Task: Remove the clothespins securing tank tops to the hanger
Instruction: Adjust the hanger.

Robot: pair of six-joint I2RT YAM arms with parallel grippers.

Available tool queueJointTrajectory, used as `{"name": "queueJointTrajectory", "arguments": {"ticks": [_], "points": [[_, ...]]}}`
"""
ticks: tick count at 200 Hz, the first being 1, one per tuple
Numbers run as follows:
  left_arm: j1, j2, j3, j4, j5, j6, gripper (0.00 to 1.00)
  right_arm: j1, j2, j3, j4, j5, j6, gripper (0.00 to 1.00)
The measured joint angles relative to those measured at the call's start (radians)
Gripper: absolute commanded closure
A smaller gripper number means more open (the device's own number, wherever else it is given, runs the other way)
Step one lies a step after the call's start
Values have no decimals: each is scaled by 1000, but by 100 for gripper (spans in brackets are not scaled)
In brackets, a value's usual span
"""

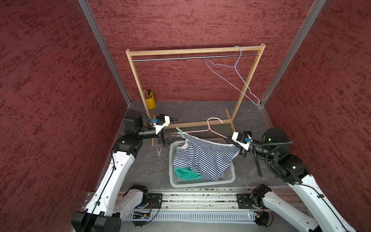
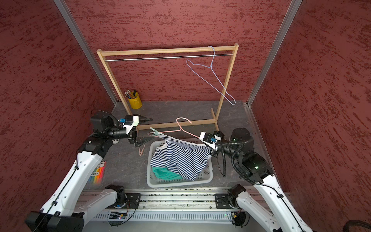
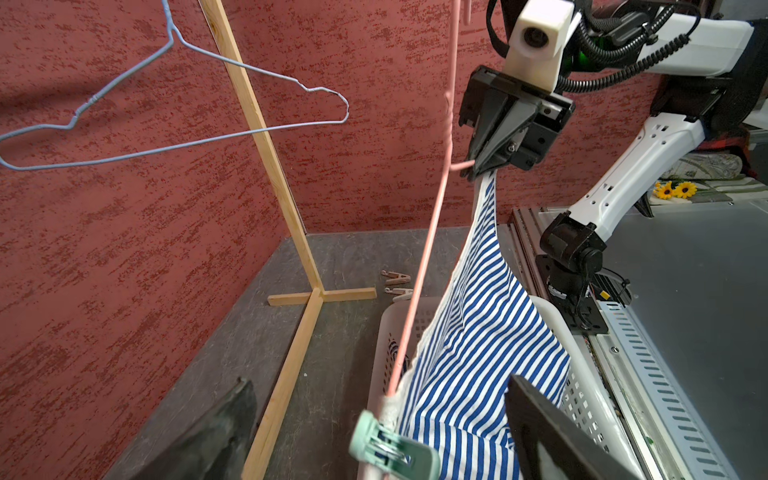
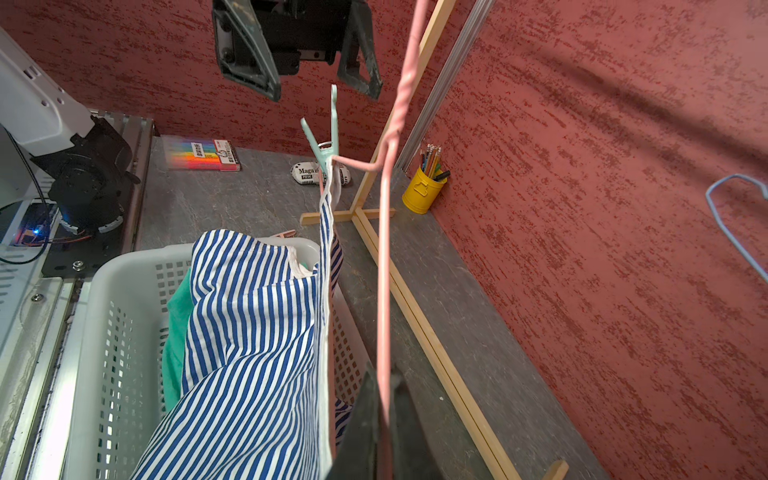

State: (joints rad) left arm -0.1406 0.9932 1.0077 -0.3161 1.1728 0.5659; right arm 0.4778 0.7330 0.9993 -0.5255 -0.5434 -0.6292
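Note:
A pink wire hanger (image 1: 208,128) hangs over the white basket (image 1: 200,183), with my right gripper (image 4: 384,378) shut on its right arm. A mint green clothespin (image 3: 390,451) pins the striped tank top (image 1: 202,158) to the hanger's left end. My left gripper (image 3: 378,390) is open, its fingers either side of that clothespin (image 4: 326,141) without touching it. The teal tank top (image 1: 186,173) lies in the basket under the striped one. A pink clothespin (image 1: 159,151) lies on the table left of the basket. Two more clothespins (image 3: 395,276) lie by the rack's far foot.
A wooden clothes rack (image 1: 192,51) stands at the back, with a blue wire hanger (image 1: 234,67) on its rail. A yellow pencil cup (image 1: 150,101) sits by its left post. A box of markers (image 2: 98,173) lies near the left arm.

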Motion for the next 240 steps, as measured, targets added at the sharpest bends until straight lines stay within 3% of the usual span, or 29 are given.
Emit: {"name": "queueJointTrajectory", "arguments": {"ticks": [83,240], "points": [[-3,-11,-78,144,27,-10,12,0,6,21,-21,-22,-7,100],[-16,-35,-110,167,43,-7,23,-11,40,60,-47,-47,5,100]]}}
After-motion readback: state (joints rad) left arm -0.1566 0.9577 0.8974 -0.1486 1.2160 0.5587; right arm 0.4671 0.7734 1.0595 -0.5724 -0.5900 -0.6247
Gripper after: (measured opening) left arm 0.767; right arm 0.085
